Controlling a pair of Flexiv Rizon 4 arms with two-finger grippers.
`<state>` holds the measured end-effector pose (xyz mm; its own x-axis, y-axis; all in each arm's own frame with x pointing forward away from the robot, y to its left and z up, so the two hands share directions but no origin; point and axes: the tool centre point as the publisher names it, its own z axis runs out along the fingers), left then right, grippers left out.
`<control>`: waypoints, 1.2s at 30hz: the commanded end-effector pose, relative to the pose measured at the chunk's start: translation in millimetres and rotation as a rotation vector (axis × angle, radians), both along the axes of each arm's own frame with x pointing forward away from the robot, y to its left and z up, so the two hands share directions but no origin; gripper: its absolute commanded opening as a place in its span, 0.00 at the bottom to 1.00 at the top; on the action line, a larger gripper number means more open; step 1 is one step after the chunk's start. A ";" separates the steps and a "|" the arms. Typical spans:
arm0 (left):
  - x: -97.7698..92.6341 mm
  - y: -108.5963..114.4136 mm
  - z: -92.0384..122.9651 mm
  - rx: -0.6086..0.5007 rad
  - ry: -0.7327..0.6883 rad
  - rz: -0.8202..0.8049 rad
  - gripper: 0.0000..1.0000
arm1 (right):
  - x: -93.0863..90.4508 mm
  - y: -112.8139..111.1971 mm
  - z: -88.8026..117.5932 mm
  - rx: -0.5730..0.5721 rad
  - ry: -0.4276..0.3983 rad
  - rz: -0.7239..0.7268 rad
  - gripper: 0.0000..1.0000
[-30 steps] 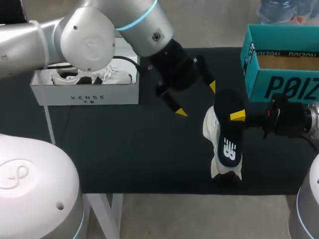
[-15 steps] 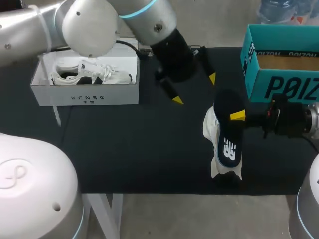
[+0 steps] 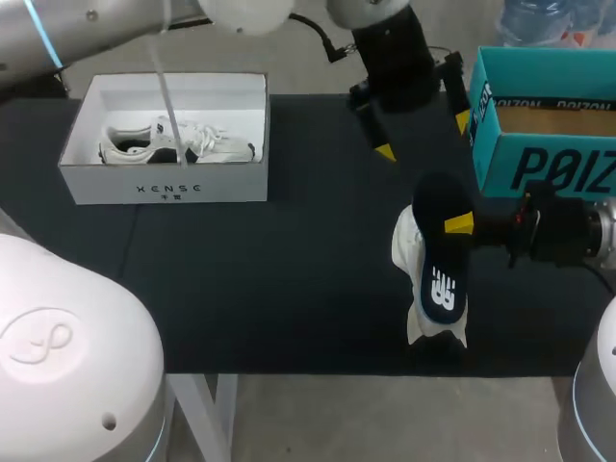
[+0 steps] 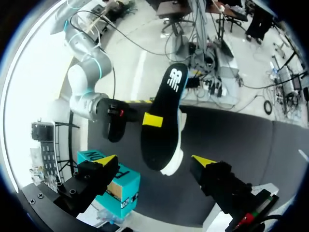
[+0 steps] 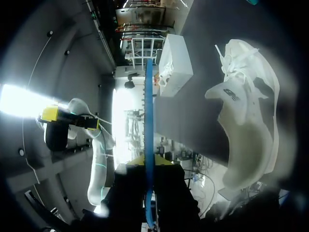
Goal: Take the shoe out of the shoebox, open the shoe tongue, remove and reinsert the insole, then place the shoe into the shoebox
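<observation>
Left claw [image 3: 423, 137] has swung away toward the teal box [image 3: 539, 144], fingers spread and empty. Right claw [image 3: 454, 225] pinches the insole [image 3: 443, 279] beside the shoe [image 3: 406, 245] on the counter [image 3: 289, 269]; reinsertion looks next.

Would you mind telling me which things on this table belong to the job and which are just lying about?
Job: white shoe, dark insole clamped in the right gripper, probably the white shoebox with the second shoe inside it.
Lying about: teal box.
</observation>
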<state>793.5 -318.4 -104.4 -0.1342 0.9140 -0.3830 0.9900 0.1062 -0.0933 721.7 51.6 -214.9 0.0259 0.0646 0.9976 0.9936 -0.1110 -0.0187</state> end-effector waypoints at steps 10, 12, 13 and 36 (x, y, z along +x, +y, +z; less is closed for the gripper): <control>1.2 1.2 6.4 -0.008 -0.044 -0.032 1.00 | -0.2 0.7 -0.2 -0.001 0.001 -0.001 0.00; -4.6 9.6 8.9 -0.087 -0.057 -0.041 1.00 | -0.2 0.7 -0.2 -0.001 0.001 -0.001 0.00; -8.0 14.3 10.7 -0.147 -0.075 -0.048 1.00 | -0.2 0.7 -0.2 -0.001 0.001 -0.001 0.00; -55.5 110.1 -54.3 -0.803 -0.065 0.091 1.00 | -0.2 0.7 -0.2 -0.001 0.001 -0.001 0.00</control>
<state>738.0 -241.5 -133.8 -0.1596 0.7743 -0.6124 0.9872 0.1268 -0.0970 721.7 51.7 -215.0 0.0260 0.0644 0.9976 0.9936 -0.1110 -0.0187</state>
